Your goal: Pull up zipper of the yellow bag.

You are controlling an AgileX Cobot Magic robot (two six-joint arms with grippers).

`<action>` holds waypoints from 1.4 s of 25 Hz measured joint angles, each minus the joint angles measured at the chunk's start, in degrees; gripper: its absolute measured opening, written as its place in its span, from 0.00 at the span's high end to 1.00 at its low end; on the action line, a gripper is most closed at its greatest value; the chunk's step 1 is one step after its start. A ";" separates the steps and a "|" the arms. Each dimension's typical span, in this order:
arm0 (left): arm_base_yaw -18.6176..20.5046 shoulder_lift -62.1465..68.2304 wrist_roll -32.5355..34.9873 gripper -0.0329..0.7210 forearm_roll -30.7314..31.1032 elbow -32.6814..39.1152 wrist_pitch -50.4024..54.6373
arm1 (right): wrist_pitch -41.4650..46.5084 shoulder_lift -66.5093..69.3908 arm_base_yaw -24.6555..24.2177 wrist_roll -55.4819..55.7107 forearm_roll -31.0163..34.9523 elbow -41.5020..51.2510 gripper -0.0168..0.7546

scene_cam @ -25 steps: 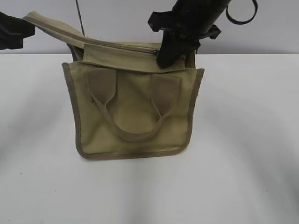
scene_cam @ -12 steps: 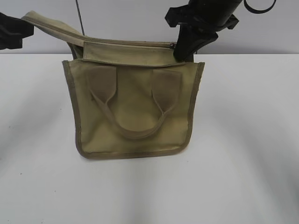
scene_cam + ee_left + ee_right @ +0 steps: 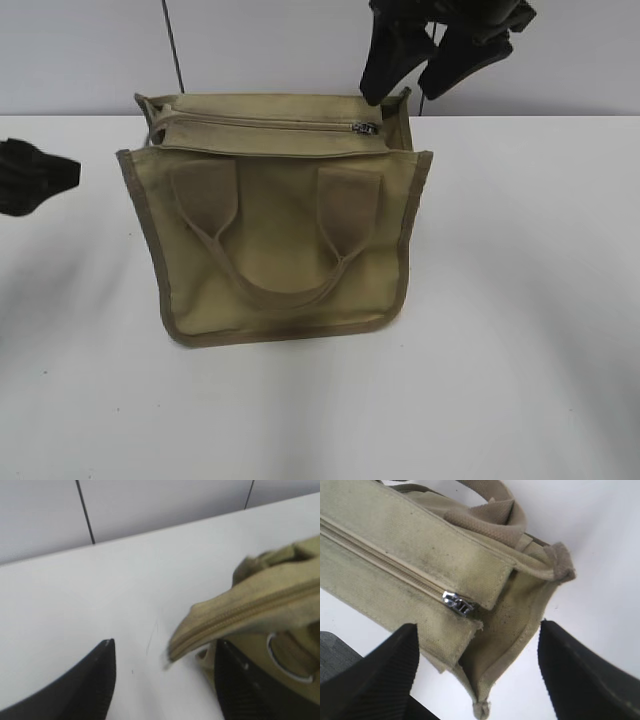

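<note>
Standing on the white table (image 3: 520, 330), the yellow bag (image 3: 280, 250) faces the exterior camera, handle strap (image 3: 275, 290) hanging down its front. The zipper (image 3: 270, 122) runs along the bag's top panel, its silvery slider (image 3: 457, 603) at the right end. The right gripper (image 3: 430, 55) hovers above that end, fingers apart, empty. The left gripper (image 3: 35, 175) sits left of the bag, fingers apart, holding nothing.
</note>
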 joint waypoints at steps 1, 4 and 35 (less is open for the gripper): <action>0.00 0.00 -1.67 0.33 0.00 1.55 0.70 | 0.00 -0.87 0.00 0.06 -0.44 0.00 0.25; 0.00 0.00 -6.14 0.33 0.24 5.17 2.35 | 0.00 -3.65 0.00 0.77 -3.19 0.00 0.25; -24.84 -38.82 72.05 0.15 -85.59 -10.13 77.88 | -1.43 -75.07 0.00 5.79 -14.32 58.42 0.16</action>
